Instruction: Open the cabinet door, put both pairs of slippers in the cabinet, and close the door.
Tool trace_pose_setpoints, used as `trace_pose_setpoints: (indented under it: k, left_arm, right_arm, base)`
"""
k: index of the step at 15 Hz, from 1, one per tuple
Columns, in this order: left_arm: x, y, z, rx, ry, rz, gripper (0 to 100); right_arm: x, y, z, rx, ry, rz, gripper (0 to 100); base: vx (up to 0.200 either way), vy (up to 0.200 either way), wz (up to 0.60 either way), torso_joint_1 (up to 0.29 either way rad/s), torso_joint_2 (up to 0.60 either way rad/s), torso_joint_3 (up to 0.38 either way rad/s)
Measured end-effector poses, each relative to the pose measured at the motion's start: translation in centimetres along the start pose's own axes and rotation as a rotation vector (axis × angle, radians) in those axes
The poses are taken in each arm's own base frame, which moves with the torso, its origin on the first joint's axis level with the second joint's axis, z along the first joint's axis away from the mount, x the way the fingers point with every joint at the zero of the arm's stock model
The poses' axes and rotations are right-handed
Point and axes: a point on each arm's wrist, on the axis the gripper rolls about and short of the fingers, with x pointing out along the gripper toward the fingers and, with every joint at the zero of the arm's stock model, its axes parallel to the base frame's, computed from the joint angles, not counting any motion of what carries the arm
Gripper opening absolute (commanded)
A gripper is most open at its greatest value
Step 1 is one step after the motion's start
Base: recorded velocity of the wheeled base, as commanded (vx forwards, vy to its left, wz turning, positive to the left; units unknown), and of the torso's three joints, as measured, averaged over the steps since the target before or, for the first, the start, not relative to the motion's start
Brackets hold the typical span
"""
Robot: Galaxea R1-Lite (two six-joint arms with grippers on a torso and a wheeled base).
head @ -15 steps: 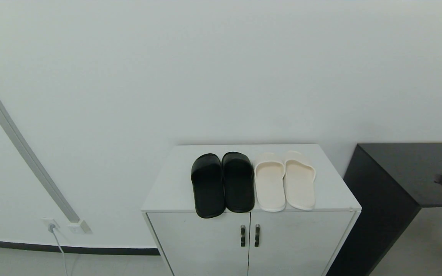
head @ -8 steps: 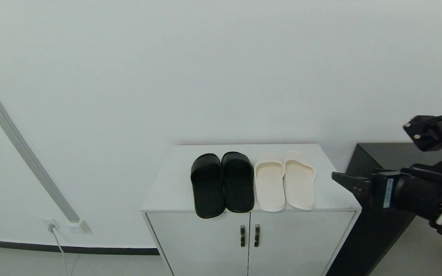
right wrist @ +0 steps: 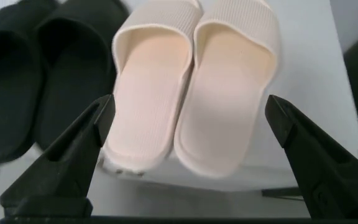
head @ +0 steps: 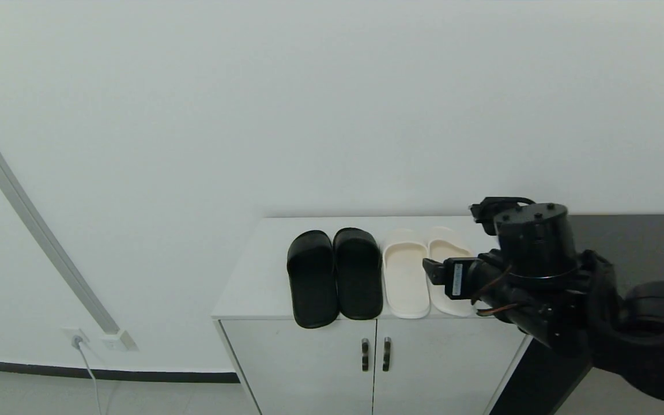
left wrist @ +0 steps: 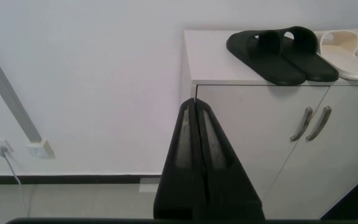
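Note:
A white cabinet (head: 251, 288) stands against the wall with both doors shut, and two dark handles (head: 365, 354) meet at its middle. On its top lie a black pair of slippers (head: 335, 276) and a cream pair of slippers (head: 407, 276), side by side, heels toward me. My right gripper (head: 431, 270) hovers at the heel end of the cream pair (right wrist: 191, 74), open wide (right wrist: 190, 106) with nothing between its fingers (right wrist: 73, 162). My left gripper (left wrist: 196, 106) is shut and empty, low and left of the cabinet front (left wrist: 260, 130), with the black pair (left wrist: 281, 50) above it.
A black table (head: 626, 227) stands close to the cabinet's right side. On the wall at left are a slanted grey cable duct (head: 32, 219) and a socket (head: 75, 337) with a cord hanging to the floor. The floor left of the cabinet is open.
My right arm came in from the right edge and swung left to the cream slippers. The slippers and cabinet doors have not moved.

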Motion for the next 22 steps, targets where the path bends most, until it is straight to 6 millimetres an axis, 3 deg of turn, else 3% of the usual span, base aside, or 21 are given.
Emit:
trace_pose_setpoints:
  k: [4, 10, 14, 22]
  left_arm:
    - [0.0, 0.0, 0.0, 0.0, 0.0, -0.001, 0]
    - [0.0, 0.0, 0.0, -0.002, 0.001, -0.002, 0]
    - [0.0, 0.0, 0.0, -0.001, 0.002, -0.001, 0]
    - [0.0, 0.0, 0.0, -0.002, 0.002, -0.001, 0]
  right_arm:
    - [5.8, 2.0, -1.0, 0.009, -0.023, -0.068, 100]
    - [12.2, 2.3, -2.0, 0.02, -0.037, -0.16, 100]
    - [14.2, 2.1, -2.7, 0.006, -0.035, -0.187, 100]
    - [16.7, 1.4, -2.0, -0.073, -0.133, -0.204, 100]
  base:
    - [0.0, 0.0, 0.0, 0.0, 0.0, 0.0]
    - [0.0, 0.0, 0.0, 0.0, 0.0, 0.0]
    - [0.0, 0.0, 0.0, 0.0, 0.0, 0.0]
    - [0.0, 0.0, 0.0, 0.0, 0.0, 0.0]
